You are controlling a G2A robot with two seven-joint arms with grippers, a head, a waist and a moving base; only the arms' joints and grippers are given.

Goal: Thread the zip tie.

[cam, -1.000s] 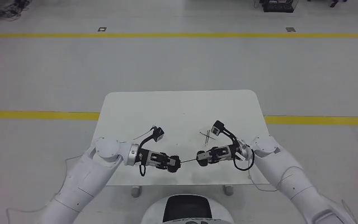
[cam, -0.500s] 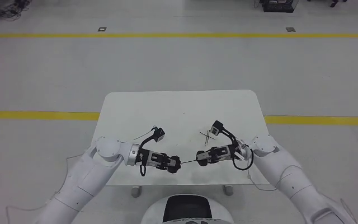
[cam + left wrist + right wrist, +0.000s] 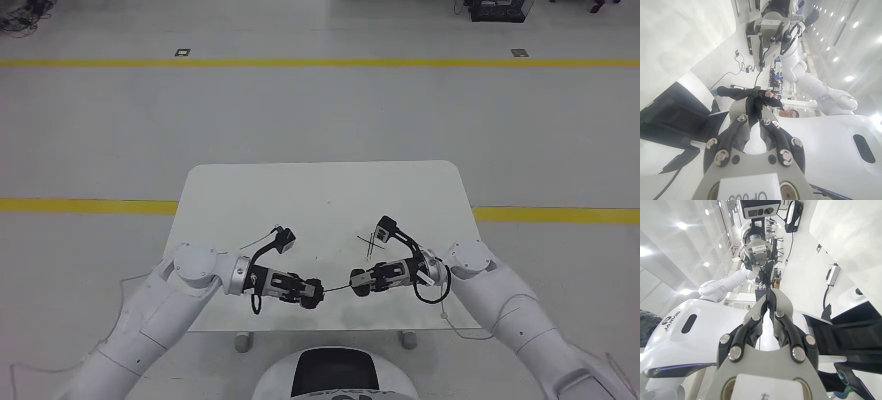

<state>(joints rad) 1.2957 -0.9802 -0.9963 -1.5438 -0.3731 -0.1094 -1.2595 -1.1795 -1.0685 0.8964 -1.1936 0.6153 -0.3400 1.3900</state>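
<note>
Top view, table: A white rectangular table with rounded corners [image 3: 320, 185] lies under both my arms.
Top view, left gripper: My left gripper [image 3: 313, 292] hangs over the near part of the table and points toward my other one.
Top view, right gripper: My right gripper [image 3: 357, 281] faces it, near but not touching.
Top view, zip tie: The thin black plastic zip tie [image 3: 335, 288] bridges the gap between the two, with one end at each gripper.
Top view, spares: A few loose black ties [image 3: 372, 240] lie crossed on the table, just beyond my right gripper (apart from the one I hold).
Top view, floor: Two yellow stripes [image 3: 320, 63] cross the grey floor beyond the table.
Left wrist view, left gripper: My left gripper [image 3: 754, 93] has its fingers drawn together, pinching one end of the zip tie at the tips.
Left wrist view, zip tie: The zip tie [image 3: 757, 79] runs straight from those tips into my right gripper [image 3: 760, 67].
Left wrist view, right gripper: It points back at me, and its fingers are pressed together on the far end of the strap.
Right wrist view, right gripper: My right gripper [image 3: 770, 292] has its two fingers closed, ridged pads together, clamped on the zip tie.
Right wrist view, left gripper: My left gripper [image 3: 766, 278] sits just beyond my fingertips, tip to tip with them (the strap between is too thin to follow here).
</note>
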